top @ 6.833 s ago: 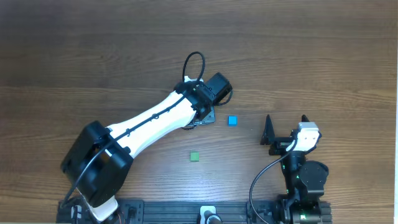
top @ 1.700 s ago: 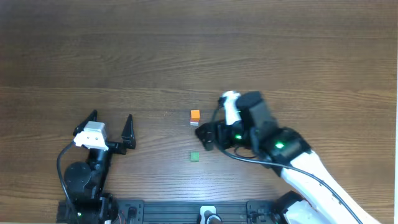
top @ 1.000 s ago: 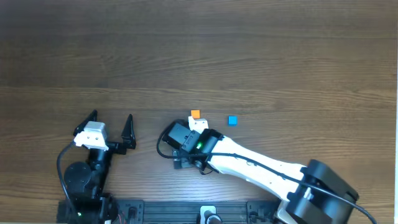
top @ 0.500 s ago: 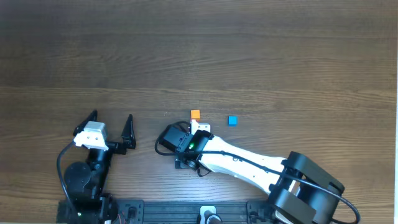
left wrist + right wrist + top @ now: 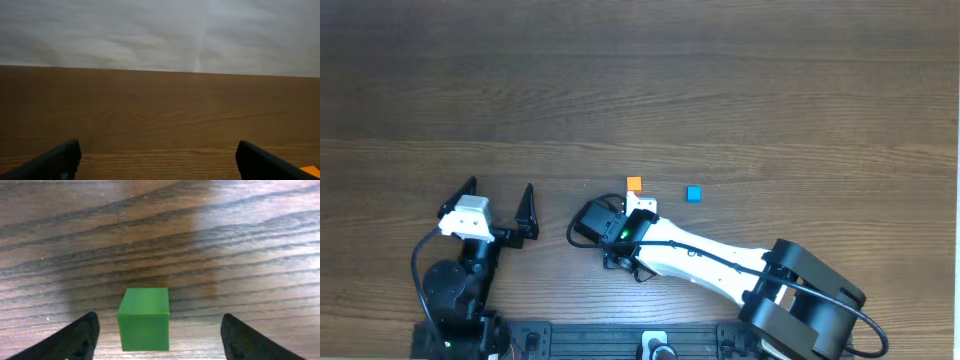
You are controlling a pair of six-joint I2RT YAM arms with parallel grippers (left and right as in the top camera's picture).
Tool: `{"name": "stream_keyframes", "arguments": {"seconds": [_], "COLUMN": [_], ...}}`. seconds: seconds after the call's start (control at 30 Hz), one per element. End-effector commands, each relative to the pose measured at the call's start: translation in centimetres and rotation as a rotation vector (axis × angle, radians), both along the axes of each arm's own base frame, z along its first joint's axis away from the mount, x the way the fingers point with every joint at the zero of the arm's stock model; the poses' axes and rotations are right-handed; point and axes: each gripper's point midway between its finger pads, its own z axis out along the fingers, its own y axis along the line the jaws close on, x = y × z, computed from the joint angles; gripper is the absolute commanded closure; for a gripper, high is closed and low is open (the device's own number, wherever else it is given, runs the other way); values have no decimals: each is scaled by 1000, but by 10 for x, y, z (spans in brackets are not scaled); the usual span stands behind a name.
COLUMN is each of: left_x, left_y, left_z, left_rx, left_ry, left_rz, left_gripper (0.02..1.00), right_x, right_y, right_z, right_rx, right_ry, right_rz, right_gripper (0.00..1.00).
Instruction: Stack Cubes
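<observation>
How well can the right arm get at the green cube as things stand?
Probably yes: the right hand is open, low over the table, and the green cube lies between its fingers, touching neither, with nothing else near it.

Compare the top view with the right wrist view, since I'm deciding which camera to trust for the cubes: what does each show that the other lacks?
The top view adds the orange cube, the blue cube and the open left gripper. The right wrist view adds the green cube, sitting between the right gripper's open fingers without touching them. Both share the wooden table.
</observation>
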Motion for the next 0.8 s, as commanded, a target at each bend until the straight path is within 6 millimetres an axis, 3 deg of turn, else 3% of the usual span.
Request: {"name": "stream_keyframes", "arguments": {"seconds": [0.03, 0.4, 0.8], "left_x": [0, 0, 0], "left_y": [0, 0, 0], "left_z": [-2, -2, -2], "left_rx": [14, 14, 14], "left_ry": [-2, -2, -2], "left_rz": [-2, -2, -2], "left_gripper": [18, 18, 18], "right_x": [4, 4, 2], "right_y": [7, 8, 10], "right_z": [2, 2, -2], "right_rx": [5, 6, -1], "right_ry": [-25, -31, -31], "right_rz": [2, 8, 16], "right_gripper": [286, 386, 426]}}
